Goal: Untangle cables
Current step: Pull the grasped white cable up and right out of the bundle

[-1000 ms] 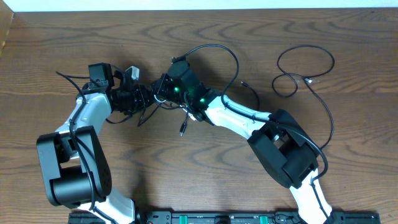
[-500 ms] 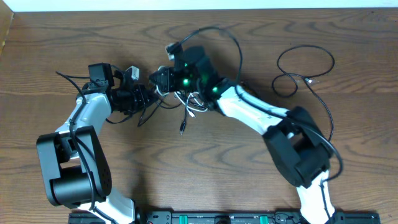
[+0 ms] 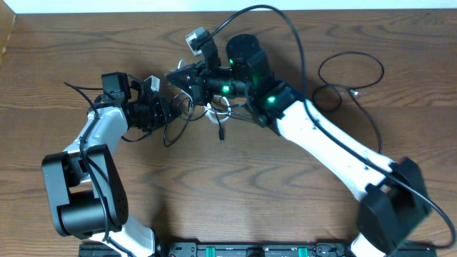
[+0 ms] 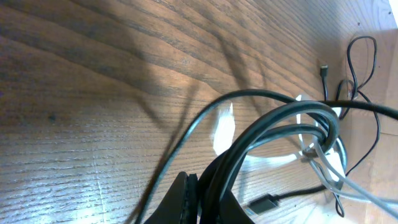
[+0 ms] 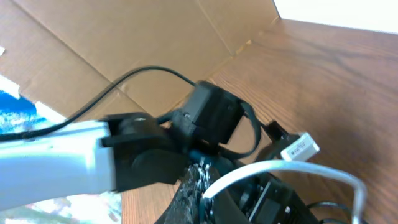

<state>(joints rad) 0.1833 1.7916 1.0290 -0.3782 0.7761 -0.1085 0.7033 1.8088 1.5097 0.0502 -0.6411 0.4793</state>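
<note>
A knot of thin black cables [image 3: 187,114] and one white cable [image 3: 216,108] hangs between my two grippers left of the table's middle. My left gripper [image 3: 170,108] is shut on the black cables [image 4: 273,124], which arch up out of its jaws [image 4: 202,202]. The white cable [image 4: 323,155] loops through that black bundle. My right gripper [image 3: 180,76] is just beyond the left one, shut on the white cable [image 5: 280,167] at its jaw tips [image 5: 205,190]. A loose black plug [image 3: 221,134] lies on the wood below the knot.
Another thin black cable [image 3: 350,75] lies coiled at the right, trailing toward the right arm's base. A thicker black wire [image 3: 285,28] arcs over the right arm. Cardboard [image 5: 124,50] stands past the table's left edge.
The right arm has risen well above the table, carrying the white cable. The knot and the loose plug have shifted slightly right. The left arm has barely moved.
</note>
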